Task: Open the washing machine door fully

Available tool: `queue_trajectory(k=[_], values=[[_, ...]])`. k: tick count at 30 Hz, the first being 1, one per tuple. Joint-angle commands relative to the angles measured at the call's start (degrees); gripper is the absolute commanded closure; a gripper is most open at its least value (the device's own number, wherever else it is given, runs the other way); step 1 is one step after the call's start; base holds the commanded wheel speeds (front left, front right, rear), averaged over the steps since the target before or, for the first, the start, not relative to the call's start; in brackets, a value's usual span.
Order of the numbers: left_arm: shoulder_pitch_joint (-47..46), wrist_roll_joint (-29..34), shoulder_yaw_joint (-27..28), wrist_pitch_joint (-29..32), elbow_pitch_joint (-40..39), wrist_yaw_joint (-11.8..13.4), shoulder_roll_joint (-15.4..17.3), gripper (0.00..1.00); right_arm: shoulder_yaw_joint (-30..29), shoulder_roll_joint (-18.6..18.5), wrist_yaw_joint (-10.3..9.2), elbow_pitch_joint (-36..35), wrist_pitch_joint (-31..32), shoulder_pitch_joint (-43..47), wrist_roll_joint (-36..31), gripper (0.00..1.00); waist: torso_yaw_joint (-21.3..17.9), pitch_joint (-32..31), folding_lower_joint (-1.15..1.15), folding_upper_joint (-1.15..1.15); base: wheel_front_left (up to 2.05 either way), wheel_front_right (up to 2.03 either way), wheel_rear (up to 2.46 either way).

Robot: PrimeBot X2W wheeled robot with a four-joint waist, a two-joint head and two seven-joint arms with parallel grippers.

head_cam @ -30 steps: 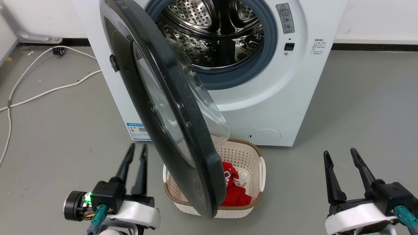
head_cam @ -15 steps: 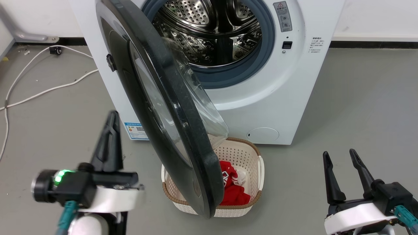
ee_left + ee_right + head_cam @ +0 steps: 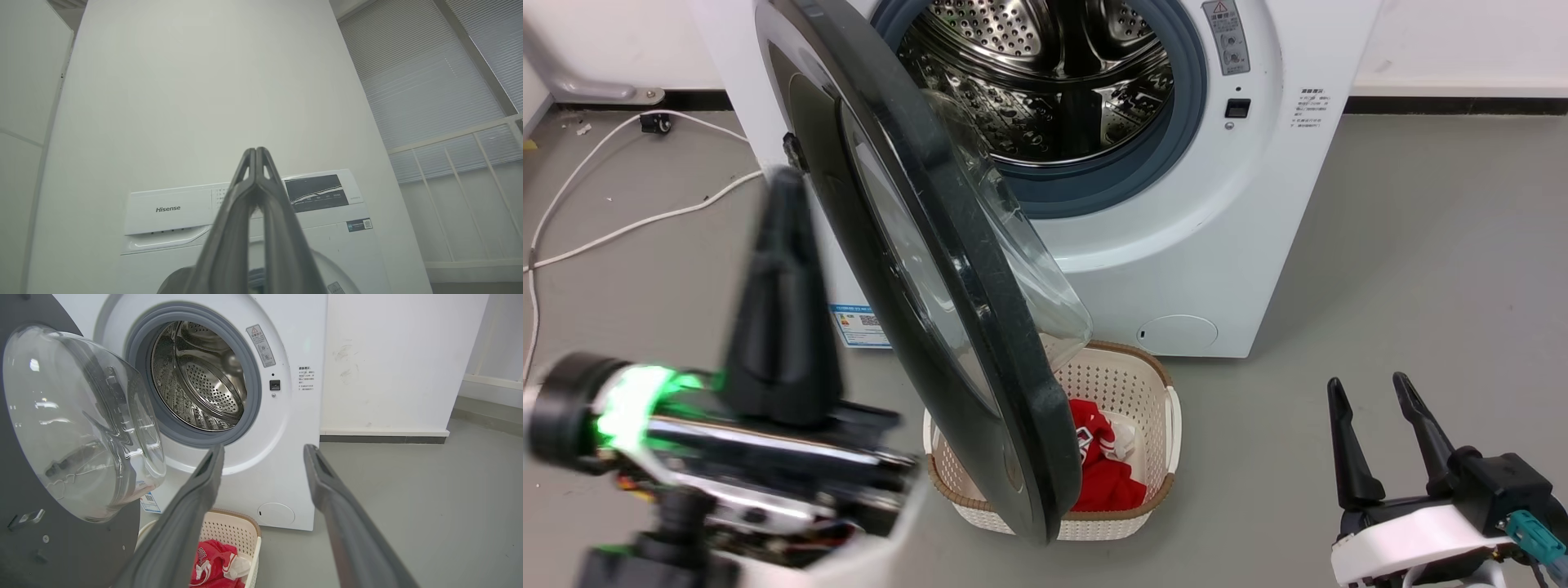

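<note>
The washer (image 3: 1217,245) stands on a grey floor (image 3: 1421,286) against a white wall; its door (image 3: 931,269) is partly open. It is hinged on the robot's left of the opening, swung out toward the camera and seen nearly edge-on in the head view, so that its black rim runs from the top of the frame down to the basket (image 3: 1172,408); the steel drum (image 3: 1045,73) and the grey-blue gasket (image 3: 1180,139) are in plain sight behind it. The right wrist view shows the door's inner face, with the clear glass bowl (image 3: 77,424) bulging from it. The white basket sits on the floor just before the washer, below the door's lower edge, with red cloth (image 3: 1107,482) in it; a blue label (image 3: 854,325) and a round flap (image 3: 1176,333) mark the washer's lower front; a white cable (image 3: 645,220) trails over the floor at the left.

The left hand (image 3: 784,184) is raised and blurred, on the outer side of the door and close to it; whether it touches, I cannot tell; in its own wrist view the two fingers (image 3: 241,196) are pressed together at the tips, pointing up past the washer's white panel (image 3: 314,192). The right hand (image 3: 1366,382) hangs low at the right, well apart from the door — its fingers spread apart and pointing toward the washer's front.
</note>
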Motion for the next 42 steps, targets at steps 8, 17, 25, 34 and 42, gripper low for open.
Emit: queue_trajectory(k=[8,17,25,34,42], values=[[4.3,-2.9,-16.1,-0.1,6.8,-2.9,1.5,1.0,-0.1,0.1,-0.04,0.8,-0.2,-0.3,0.4,0.0,0.1,-0.6,0.0,0.0,0.0,0.0,0.0],[9.6,-7.3,-29.3,2.1,22.4,-3.3,6.7,1.0,0.2,0.1,-0.04,1.4,0.0,0.5,0.8,0.0,0.2,-1.2,0.0,0.0,0.0,0.0,0.0],[9.9,-9.1,-28.8,4.0,30.8,-2.8,8.2,1.0,0.5,0.1,-0.04,1.9,0.0,0.3,1.2,0.0,0.5,-1.0,0.0,0.0,0.0,0.0,0.0],[3.0,-10.0,-27.7,1.8,37.7,-2.1,4.2,1.0,1.0,0.1,-0.04,2.3,0.0,-0.5,1.9,0.0,-0.1,-0.3,0.0,0.0,0.0,0.0,0.0],[-2.4,-10.6,-26.8,0.7,43.1,-1.1,1.9,1.0,1.5,0.1,-0.04,3.0,-0.1,-0.9,2.7,0.0,-1.0,0.4,0.0,0.0,0.0,0.0,0.0]])
